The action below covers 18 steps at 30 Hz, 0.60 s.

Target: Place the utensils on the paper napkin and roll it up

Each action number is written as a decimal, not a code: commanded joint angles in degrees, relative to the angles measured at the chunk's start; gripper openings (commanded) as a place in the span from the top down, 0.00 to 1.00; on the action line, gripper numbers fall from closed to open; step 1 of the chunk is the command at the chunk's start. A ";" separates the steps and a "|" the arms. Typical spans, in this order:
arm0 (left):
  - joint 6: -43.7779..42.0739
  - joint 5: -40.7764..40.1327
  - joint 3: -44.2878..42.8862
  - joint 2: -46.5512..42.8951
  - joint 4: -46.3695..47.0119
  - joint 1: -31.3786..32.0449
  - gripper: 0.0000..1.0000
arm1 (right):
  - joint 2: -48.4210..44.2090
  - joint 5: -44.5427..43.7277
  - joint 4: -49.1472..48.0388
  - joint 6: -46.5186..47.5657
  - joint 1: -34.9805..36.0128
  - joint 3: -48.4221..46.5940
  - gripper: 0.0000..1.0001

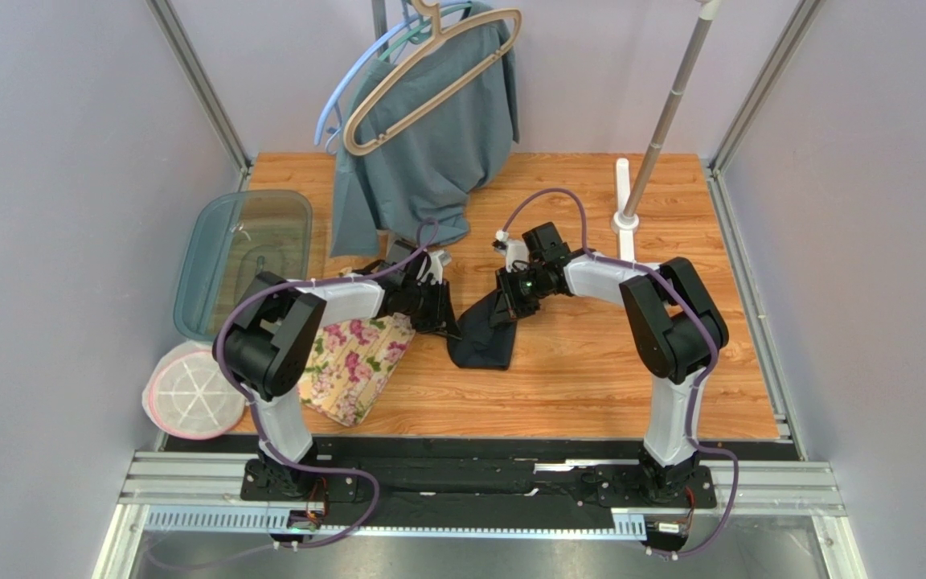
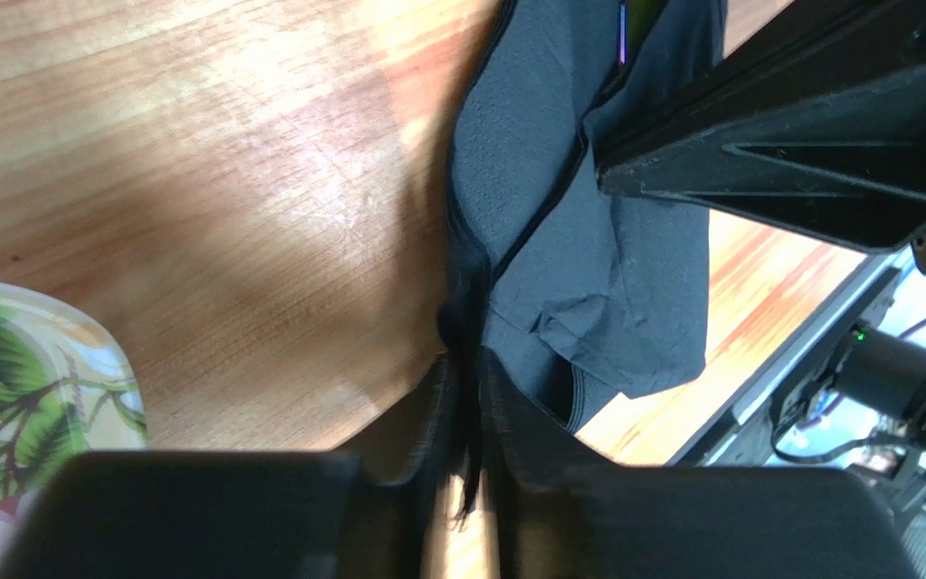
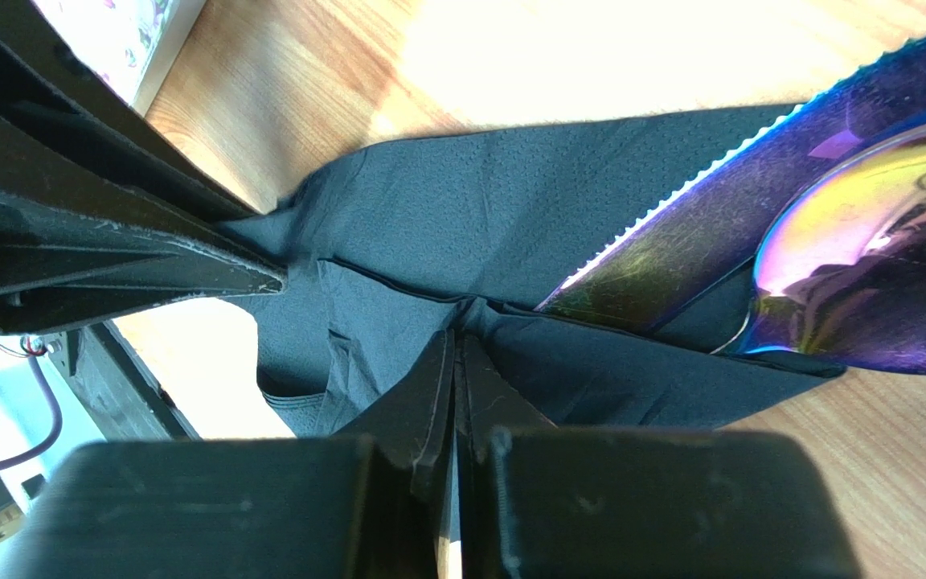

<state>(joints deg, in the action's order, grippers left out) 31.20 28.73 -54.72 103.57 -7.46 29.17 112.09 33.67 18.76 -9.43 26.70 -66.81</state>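
Note:
The black paper napkin (image 1: 487,338) lies crumpled and partly folded on the wooden table between the two arms. My left gripper (image 2: 466,368) is shut on the napkin's (image 2: 577,241) left edge; a thin fold runs between its jaws. My right gripper (image 3: 453,344) is shut on a fold of the napkin (image 3: 492,205) from the other side. An iridescent serrated knife (image 3: 722,205) and a spoon bowl (image 3: 879,259) lie on the napkin, half wrapped by it, in the right wrist view. In the top view the utensils are hidden by the right gripper (image 1: 516,296).
A floral padded mat (image 1: 359,362) lies just left of the napkin, also in the left wrist view (image 2: 21,398). A grey-teal garment on hangers (image 1: 432,133) hangs behind. A clear lidded box (image 1: 245,259) and white round basket (image 1: 190,389) stand at the left. A pole stand (image 1: 631,205) is back right.

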 commanded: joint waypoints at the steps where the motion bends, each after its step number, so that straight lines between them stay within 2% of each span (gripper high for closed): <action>1: 0.53 1.85 0.66 -2.66 0.43 0.19 0.87 | 4.36 -7.48 6.64 1.96 0.55 2.73 0.99; 6: 1.32 2.73 0.49 -7.23 -0.62 0.19 0.99 | 4.36 -8.18 6.11 1.52 0.64 3.17 1.00; 11: 2.20 2.48 -0.04 -8.56 -1.85 0.45 1.00 | 4.98 -8.36 5.93 1.26 0.64 2.82 1.00; 14: 2.63 2.65 -0.65 -6.89 -3.96 0.36 0.86 | 5.06 -8.53 5.76 1.00 0.64 2.73 1.00; 15: 2.99 2.73 -0.04 -6.19 -3.79 0.19 0.71 | 5.15 -8.53 5.84 0.99 0.55 2.73 1.00; 18: 4.22 3.17 1.01 -4.35 -1.69 0.10 0.59 | 5.24 -8.62 5.67 0.73 0.64 2.65 1.00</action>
<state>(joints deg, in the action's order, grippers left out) 33.78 30.65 -54.04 97.54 -9.76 29.58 112.42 34.13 18.52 -10.94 26.87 -66.81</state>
